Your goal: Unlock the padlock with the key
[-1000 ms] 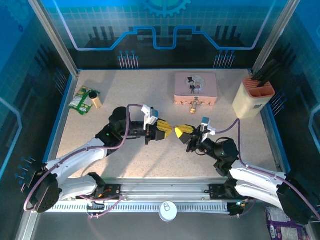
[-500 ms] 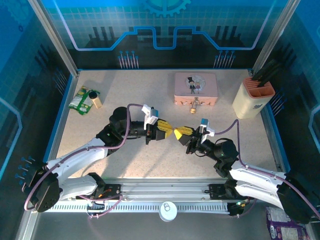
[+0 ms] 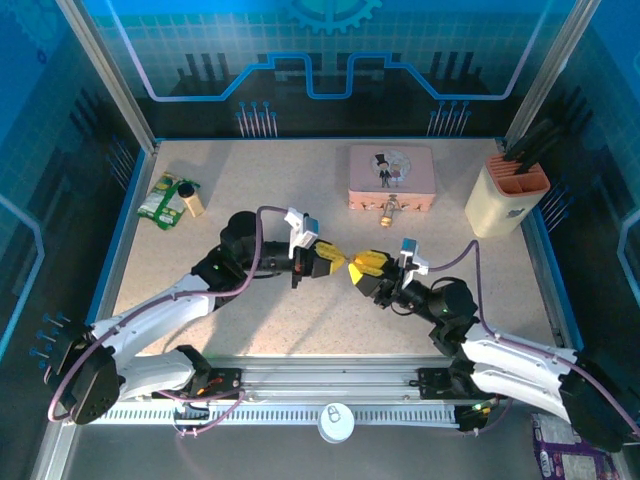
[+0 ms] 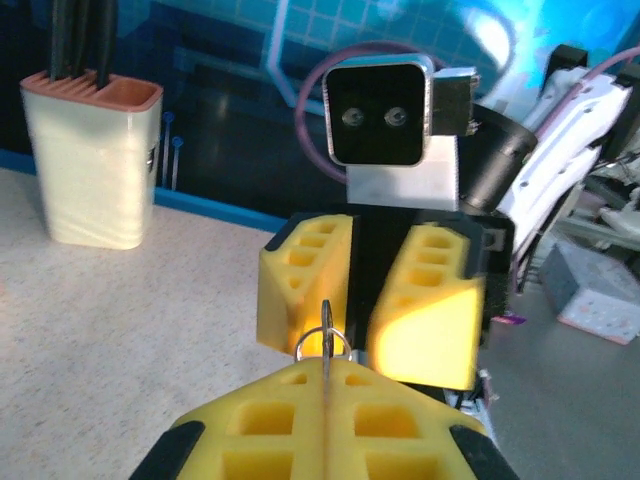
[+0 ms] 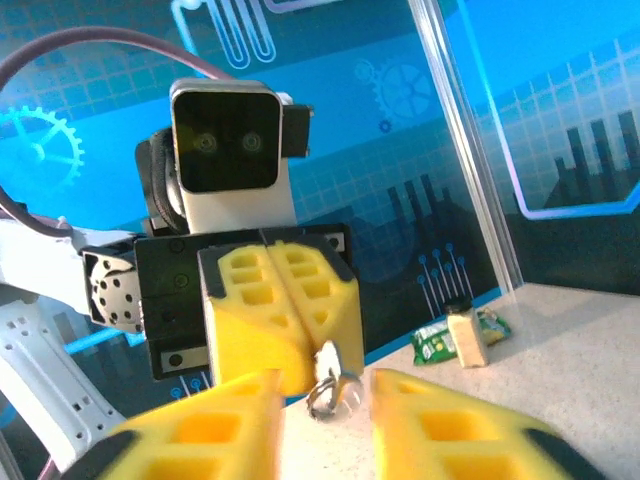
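Left wrist view shows the left gripper (image 4: 326,385) clenched on the key (image 4: 323,343), whose ring end juts past the fingertips toward the right gripper (image 4: 362,320). That gripper faces it tip to tip, jaws parted, grasping nothing. The padlock (image 3: 388,208) lies farther back on the table (image 3: 260,190), just in front of the pink tin (image 3: 391,172).

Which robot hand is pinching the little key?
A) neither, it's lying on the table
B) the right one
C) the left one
C: the left gripper has its yellow fingers shut on the key, while the right gripper facing it has its jaws apart.
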Action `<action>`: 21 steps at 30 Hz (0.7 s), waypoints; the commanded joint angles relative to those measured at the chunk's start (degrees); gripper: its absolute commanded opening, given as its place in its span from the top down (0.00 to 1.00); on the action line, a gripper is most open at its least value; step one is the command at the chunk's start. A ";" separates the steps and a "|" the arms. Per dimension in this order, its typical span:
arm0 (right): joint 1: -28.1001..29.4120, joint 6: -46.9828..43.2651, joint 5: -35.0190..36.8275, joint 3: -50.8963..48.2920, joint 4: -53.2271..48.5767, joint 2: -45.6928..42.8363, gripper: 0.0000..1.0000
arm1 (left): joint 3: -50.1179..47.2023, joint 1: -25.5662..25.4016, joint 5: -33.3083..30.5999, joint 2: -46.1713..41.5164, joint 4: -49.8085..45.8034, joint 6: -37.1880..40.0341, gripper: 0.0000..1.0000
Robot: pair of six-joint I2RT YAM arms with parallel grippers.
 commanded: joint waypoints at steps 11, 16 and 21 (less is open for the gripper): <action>-7.47 -12.80 -5.88 1.17 -26.97 -16.17 0.44 | 18.39 -2.06 -13.95 3.87 -42.13 19.30 1.00; -8.06 -10.55 -11.25 2.26 -22.57 -11.64 0.51 | 21.91 -4.99 -15.54 6.48 -47.18 22.01 1.00; -8.05 -7.15 -15.83 2.73 -16.74 -5.93 0.60 | 22.09 -6.04 -14.87 6.84 -46.58 22.40 1.00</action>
